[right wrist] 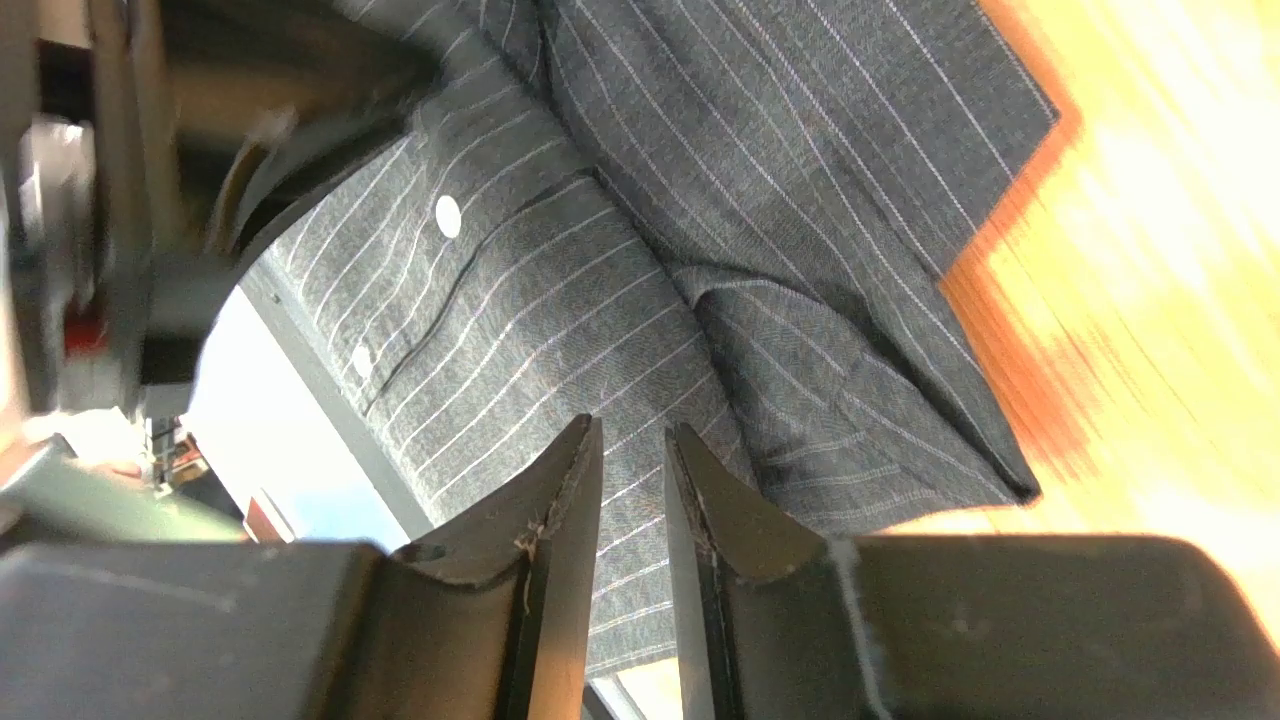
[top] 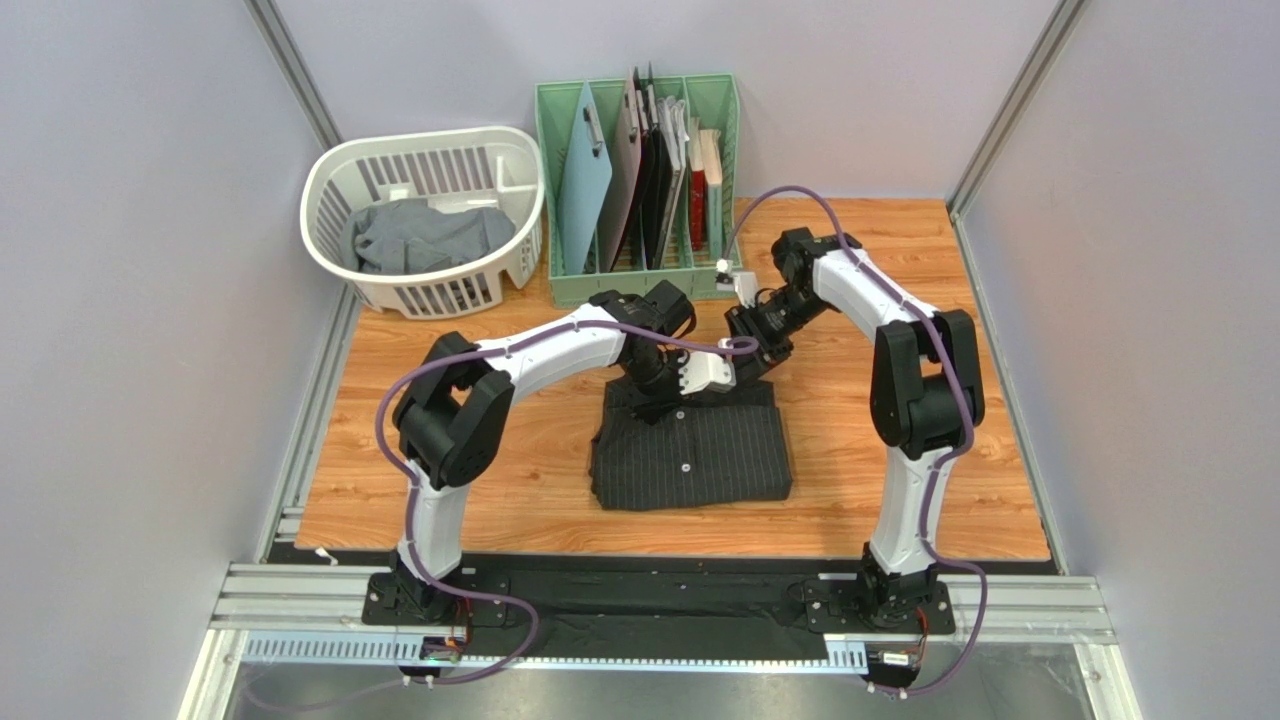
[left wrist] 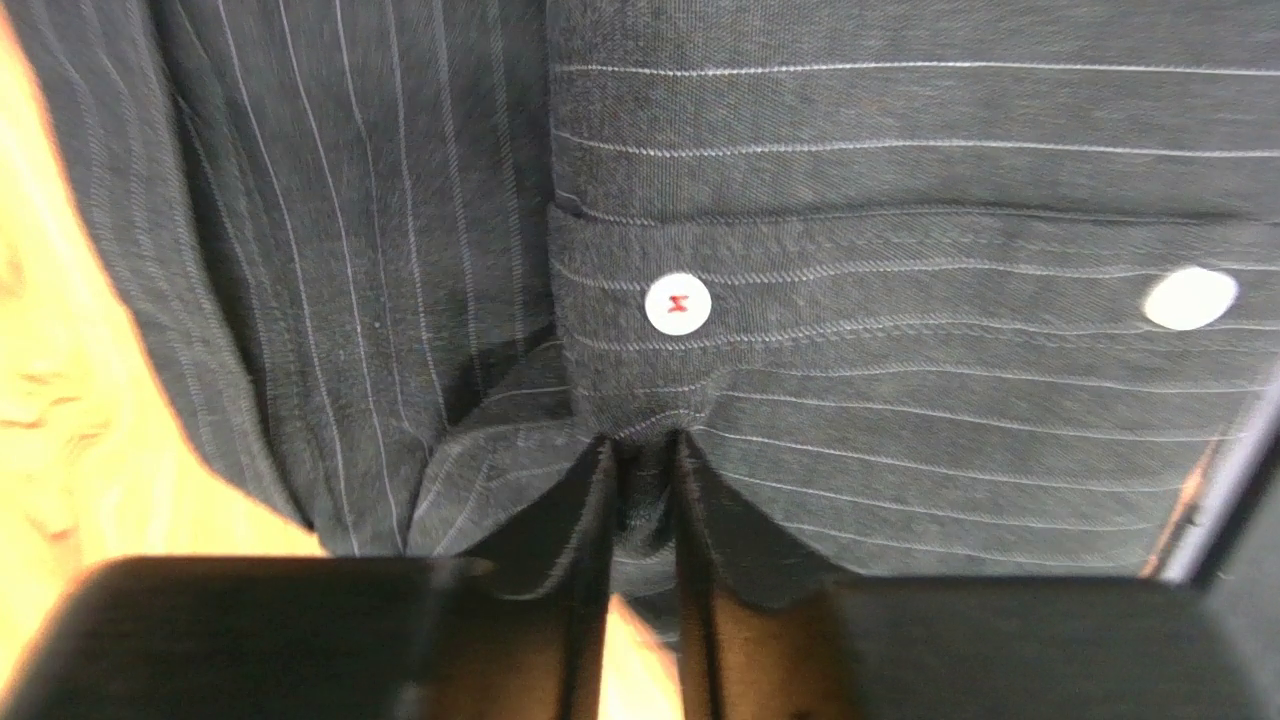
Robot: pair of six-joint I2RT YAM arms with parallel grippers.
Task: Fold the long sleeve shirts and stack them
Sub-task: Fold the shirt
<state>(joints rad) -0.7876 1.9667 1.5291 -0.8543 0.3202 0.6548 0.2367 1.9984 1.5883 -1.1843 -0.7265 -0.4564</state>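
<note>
The black pinstriped shirt (top: 691, 450) lies folded into a rectangle on the wooden table, buttons facing up. My left gripper (top: 669, 390) is at its far edge, slightly open around a pinch of its cloth (left wrist: 643, 443) just below a white button (left wrist: 676, 305). My right gripper (top: 747, 348) hovers over the shirt's far right corner. Its jaws (right wrist: 631, 431) stand a narrow gap apart with nothing between them, the shirt (right wrist: 721, 180) lying beyond. The plain grey shirt (top: 428, 236) lies crumpled in the white basket.
The white laundry basket (top: 323, 180) stands at the back left. A green rack (top: 564, 180) with boards and folders stands at the back centre, just behind both grippers. Bare wood shows left and right of the shirt. Grey walls enclose the table.
</note>
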